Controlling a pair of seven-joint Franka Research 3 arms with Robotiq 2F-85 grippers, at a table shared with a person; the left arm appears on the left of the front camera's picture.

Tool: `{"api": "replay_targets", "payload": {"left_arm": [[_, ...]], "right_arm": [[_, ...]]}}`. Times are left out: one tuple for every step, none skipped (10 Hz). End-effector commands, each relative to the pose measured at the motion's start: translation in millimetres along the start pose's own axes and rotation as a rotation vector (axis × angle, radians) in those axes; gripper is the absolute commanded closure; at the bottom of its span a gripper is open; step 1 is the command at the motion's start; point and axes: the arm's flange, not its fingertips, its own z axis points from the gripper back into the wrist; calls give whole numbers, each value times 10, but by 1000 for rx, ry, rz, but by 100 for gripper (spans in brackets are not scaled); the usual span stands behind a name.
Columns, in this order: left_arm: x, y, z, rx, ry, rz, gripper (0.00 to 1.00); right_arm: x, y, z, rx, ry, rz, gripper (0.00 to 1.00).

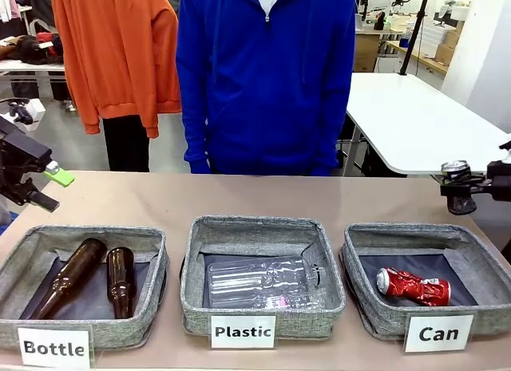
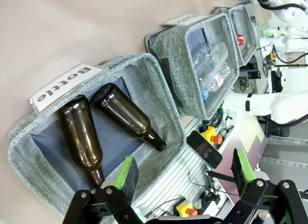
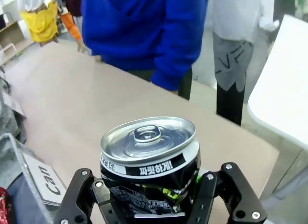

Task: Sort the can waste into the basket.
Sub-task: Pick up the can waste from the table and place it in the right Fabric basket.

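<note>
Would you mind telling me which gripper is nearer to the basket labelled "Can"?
The right. The right gripper, shut on the black can, hangs just above the Can basket's far right side; the left gripper, open, hangs above the Bottle basket, across the table.

Left bin (image 1: 152, 251) labelled "Bottle" has two brown bottles (image 1: 120, 279) lying in it; middle "Plastic" bin (image 1: 196, 251) holds clear plastic bottles (image 1: 259, 282). Person in blue (image 1: 267, 80) top centre.

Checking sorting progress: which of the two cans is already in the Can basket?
The red can, lying on its side in the Can basket. The black can with the silver top is clamped in the right gripper.
</note>
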Motion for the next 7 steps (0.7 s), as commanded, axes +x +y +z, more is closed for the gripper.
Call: {"api": "replay_targets", "payload": {"left_arm": [[-18, -16, -10, 9, 4, -2, 0], [-18, -16, -10, 9, 4, -2, 0], [-18, -16, -10, 9, 4, -2, 0], [-18, -16, -10, 9, 4, -2, 0], [-18, -16, -10, 9, 4, -2, 0], [-18, -16, -10, 9, 4, -2, 0], [-18, -16, -10, 9, 4, -2, 0]], "right_arm": [[301, 368, 260, -4, 33, 127, 100], [530, 613, 368, 50, 52, 158, 100], [755, 926, 445, 111, 97, 174, 100], [899, 1206, 473, 190, 170, 193, 100], [992, 1465, 466, 271, 248, 172, 100], [1043, 1741, 434, 341, 333, 231, 100], [1067, 2031, 358, 447, 439, 249, 100]]}}
